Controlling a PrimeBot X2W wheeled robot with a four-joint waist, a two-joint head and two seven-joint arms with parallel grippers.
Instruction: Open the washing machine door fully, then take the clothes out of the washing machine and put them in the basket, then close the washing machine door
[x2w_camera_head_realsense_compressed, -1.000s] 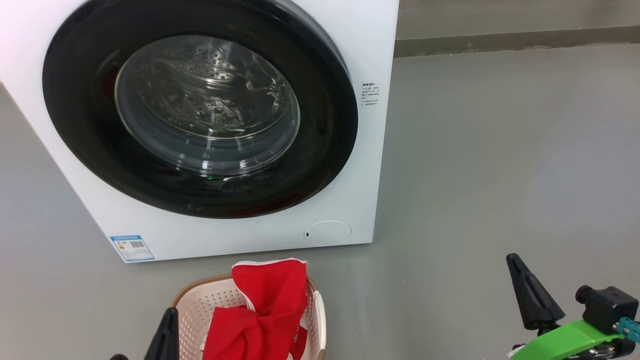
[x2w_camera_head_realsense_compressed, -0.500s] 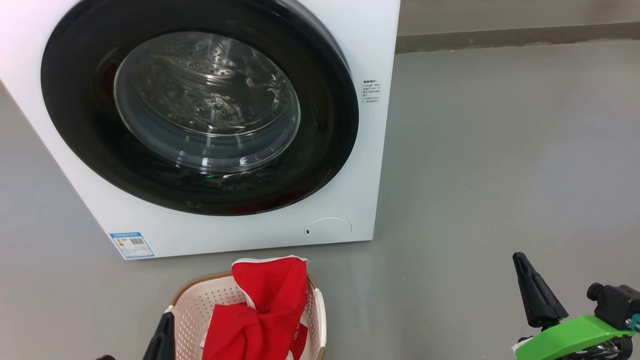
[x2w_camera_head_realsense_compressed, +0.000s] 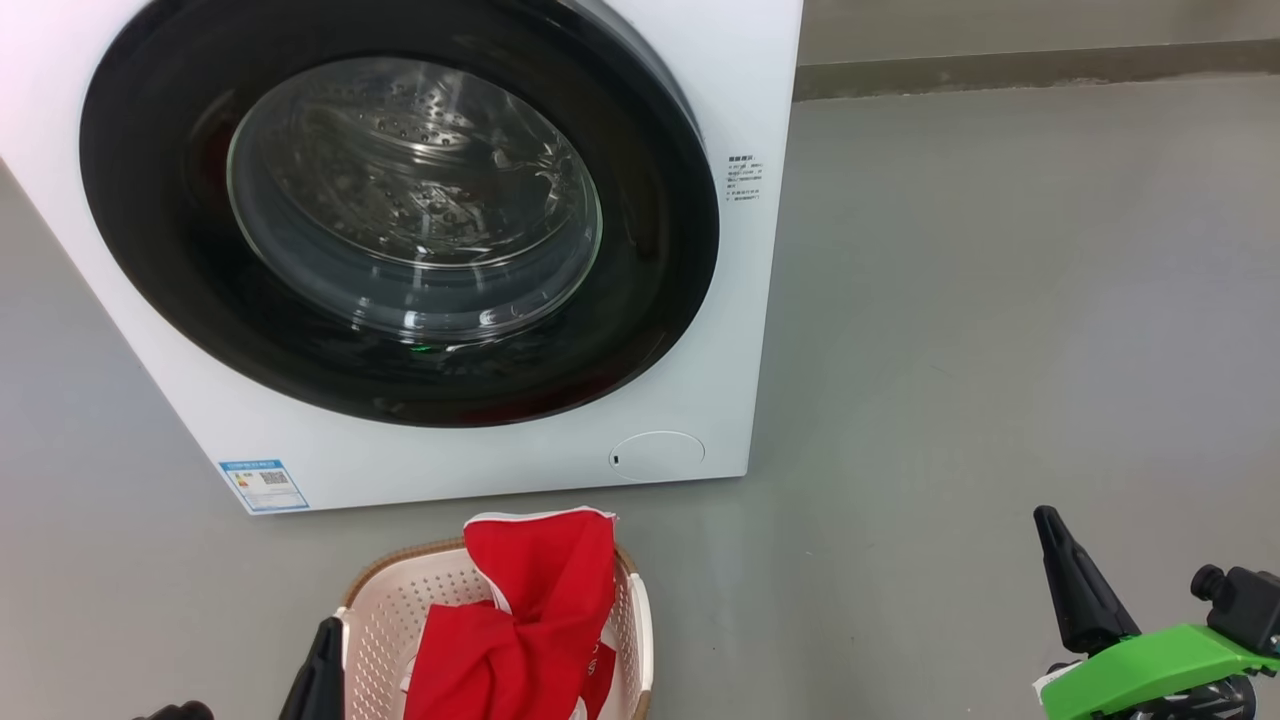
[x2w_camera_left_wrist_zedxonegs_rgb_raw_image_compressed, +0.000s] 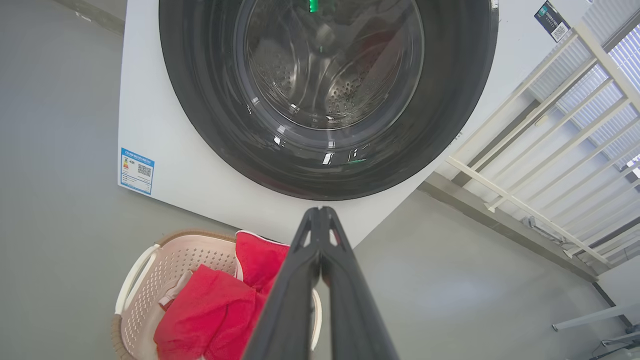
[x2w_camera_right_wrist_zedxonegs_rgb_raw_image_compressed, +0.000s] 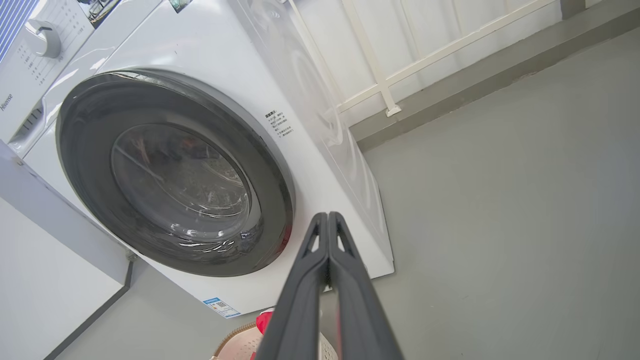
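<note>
The white washing machine (x2w_camera_head_realsense_compressed: 740, 90) stands ahead with its black-rimmed round door (x2w_camera_head_realsense_compressed: 640, 300) shut flat against the front; the steel drum shows through the glass. Red clothes (x2w_camera_head_realsense_compressed: 530, 620) with white trim lie heaped in the cream perforated basket (x2w_camera_head_realsense_compressed: 385, 620) on the floor in front of the machine. My left gripper (x2w_camera_head_realsense_compressed: 325, 630) is shut and empty at the basket's left rim. My right gripper (x2w_camera_head_realsense_compressed: 1048, 520) is shut and empty, out over the bare floor at the lower right. In the left wrist view the door (x2w_camera_left_wrist_zedxonegs_rgb_raw_image_compressed: 210, 125), the clothes (x2w_camera_left_wrist_zedxonegs_rgb_raw_image_compressed: 210, 315) and the basket (x2w_camera_left_wrist_zedxonegs_rgb_raw_image_compressed: 145, 280) show beyond the shut gripper (x2w_camera_left_wrist_zedxonegs_rgb_raw_image_compressed: 320, 210). The right wrist view has the door (x2w_camera_right_wrist_zedxonegs_rgb_raw_image_compressed: 85, 150) beyond that shut gripper (x2w_camera_right_wrist_zedxonegs_rgb_raw_image_compressed: 327, 215).
Grey floor (x2w_camera_head_realsense_compressed: 1000, 300) spreads to the right of the machine. A low kerb (x2w_camera_head_realsense_compressed: 1000, 70) runs along the back, with a white railing (x2w_camera_left_wrist_zedxonegs_rgb_raw_image_compressed: 540, 150) above it. A blue energy label (x2w_camera_head_realsense_compressed: 263, 485) and a small round hatch (x2w_camera_head_realsense_compressed: 657, 455) sit low on the machine's front.
The head camera has shifted slightly, so the machine sits a little higher in view. My right gripper has drifted a bit to the right and down. Door, clothes and basket are unchanged.
</note>
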